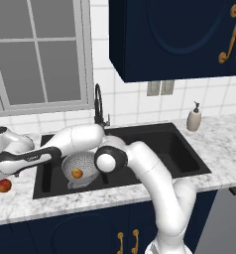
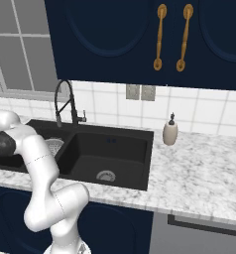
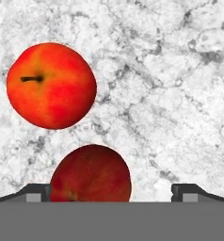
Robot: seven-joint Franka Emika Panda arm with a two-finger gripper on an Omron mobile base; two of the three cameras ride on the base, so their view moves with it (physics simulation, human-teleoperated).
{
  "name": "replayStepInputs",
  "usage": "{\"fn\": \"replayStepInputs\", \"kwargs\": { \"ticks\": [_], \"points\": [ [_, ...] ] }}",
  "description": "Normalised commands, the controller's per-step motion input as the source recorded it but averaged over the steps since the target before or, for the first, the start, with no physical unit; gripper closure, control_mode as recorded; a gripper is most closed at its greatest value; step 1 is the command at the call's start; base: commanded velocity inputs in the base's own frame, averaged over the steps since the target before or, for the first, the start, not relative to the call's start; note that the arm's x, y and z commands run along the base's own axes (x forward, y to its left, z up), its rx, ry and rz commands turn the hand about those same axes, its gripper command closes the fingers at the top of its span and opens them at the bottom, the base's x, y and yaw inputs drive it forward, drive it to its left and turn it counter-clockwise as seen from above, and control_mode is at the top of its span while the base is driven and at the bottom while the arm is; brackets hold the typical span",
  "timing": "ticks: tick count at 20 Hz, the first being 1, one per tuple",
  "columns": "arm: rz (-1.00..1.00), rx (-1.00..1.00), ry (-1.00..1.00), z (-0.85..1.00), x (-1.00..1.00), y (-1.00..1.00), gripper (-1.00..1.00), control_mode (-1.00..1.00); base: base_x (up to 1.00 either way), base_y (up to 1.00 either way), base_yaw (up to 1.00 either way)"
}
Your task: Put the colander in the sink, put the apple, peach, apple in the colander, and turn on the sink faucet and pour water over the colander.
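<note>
On the white-and-grey marbled stone counter [image 3: 170,94], two apples are lying well to the left of the sink. In the hand view the brighter red-and-orange apple with the dark stem [image 3: 51,85] is sitting at about ten o'clock, and the darker deep-red apple [image 3: 91,173] is lying at six o'clock, close to the first but not touching it. The two-finger gripper [image 3: 112,192] is hovering over them with its jaws standing wide apart; the darker apple is sitting between the fingertips [image 3: 36,192], nearer the one at seven o'clock, and nothing is being clamped.

In the left base view the white arm is reaching out toward nine o'clock across the matte black double-basin sink [image 1: 179,149], its hand passing out of the frame edge, where one red apple [image 1: 4,185] is showing on the counter at eight o'clock.

The round silvery perforated metal colander [image 1: 83,166] is resting in the left basin, and the small orange-yellow peach [image 1: 77,173] is lying inside it toward its near side. The tall thin black gooseneck faucet [image 2: 65,101] is standing behind the basins at the tiled wall.

A beige soap dispenser bottle [image 2: 170,130] is standing on the counter at the sink's far right corner, under the dark navy wall cabinet with brass handles [image 2: 140,34].
</note>
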Motion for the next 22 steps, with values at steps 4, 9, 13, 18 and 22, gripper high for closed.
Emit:
{"fn": "replayStepInputs", "kwargs": {
  "ticks": [4,9,13,18,22],
  "points": [
    [0.03,0.00,0.01,-0.12,0.00,0.01,-1.00,-1.00,0.00,0.00,0.00],
    [0.04,0.00,0.00,-0.15,-0.10,0.03,-1.00,-1.00,0.00,0.00,0.00],
    [0.04,0.00,-0.02,0.00,-0.33,0.00,-1.00,-1.00,0.00,0.00,0.00],
    [0.01,0.00,-0.03,0.00,-0.06,0.00,-1.00,-1.00,0.00,0.00,0.00],
    [0.00,0.00,-0.04,-0.01,0.01,0.00,-1.00,-1.00,0.00,0.00,0.00]
  ]
}}
